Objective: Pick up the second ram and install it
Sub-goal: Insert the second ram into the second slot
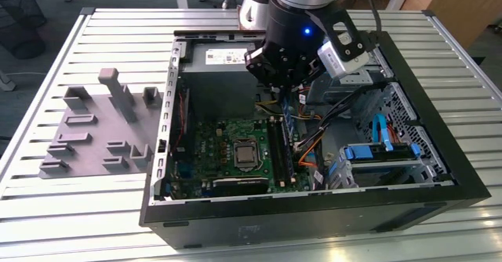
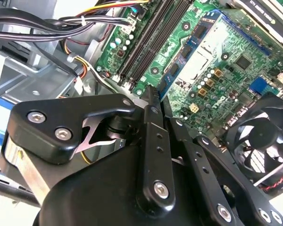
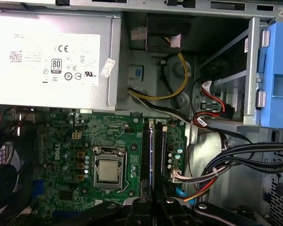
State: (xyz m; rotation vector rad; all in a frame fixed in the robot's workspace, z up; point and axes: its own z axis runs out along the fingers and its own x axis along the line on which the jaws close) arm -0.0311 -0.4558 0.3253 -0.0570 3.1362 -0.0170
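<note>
One dark robot hand (image 1: 286, 88) hangs inside an open black computer tower case (image 1: 314, 215) lying on its side on a ribbed metal counter (image 1: 79, 227). Its black fingers (image 2: 151, 132) converge to a narrow tip in the second wrist view, drawn close together and pinching the second ram (image 1: 290, 118), a long thin blue-green memory stick held on edge. In the exterior view the stick runs down from the fingertips over the green motherboard (image 1: 220, 150), in line with the long black memory slots (image 3: 145, 155). In the first wrist view its thin bluish top edge (image 3: 152, 155) shows between two of those slots; whether it is seated I cannot tell. A square silver processor socket (image 3: 107, 170) sits near the slots, on the exterior view's left of them. A grey boxy power supply (image 3: 52, 56) fills the case's far end. Bright blue plastic drive-bay clips (image 1: 368, 152) lie toward the exterior view's right. A grey moulded parts tray (image 1: 94, 133) rests on the counter beside the case, on the exterior view's left.
</note>
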